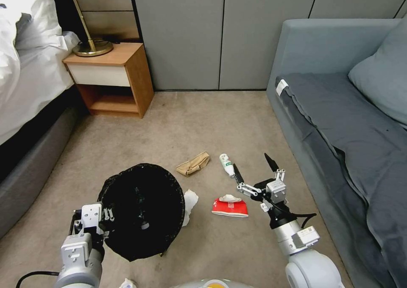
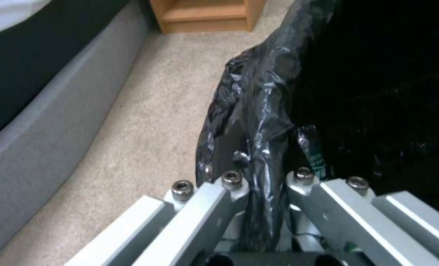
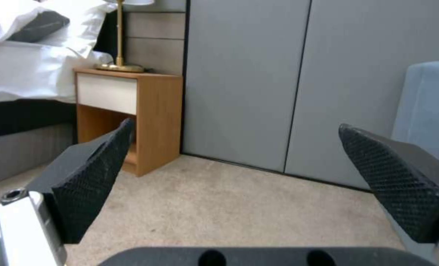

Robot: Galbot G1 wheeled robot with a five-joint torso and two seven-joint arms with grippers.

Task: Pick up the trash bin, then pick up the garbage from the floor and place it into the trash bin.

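The trash bin (image 1: 142,211) shows its black liner and dark mouth at the lower left of the head view. My left gripper (image 1: 106,217) is shut on its near-left rim. In the left wrist view the fingers (image 2: 229,184) pinch the crinkled liner (image 2: 259,122). Garbage lies on the carpet: a brown paper bag (image 1: 193,164), a small bottle (image 1: 227,164), a red-white packet (image 1: 230,207) and a white tissue (image 1: 190,201) beside the bin. My right gripper (image 1: 251,164) hangs open above the floor just right of the bottle, holding nothing (image 3: 244,177).
A wooden nightstand (image 1: 112,78) with a brass lamp (image 1: 91,46) stands at the back left beside the bed (image 1: 25,80). A grey sofa (image 1: 339,110) runs along the right. Grey wall panels (image 1: 220,34) close the back. Open carpet (image 1: 199,123) lies beyond the litter.
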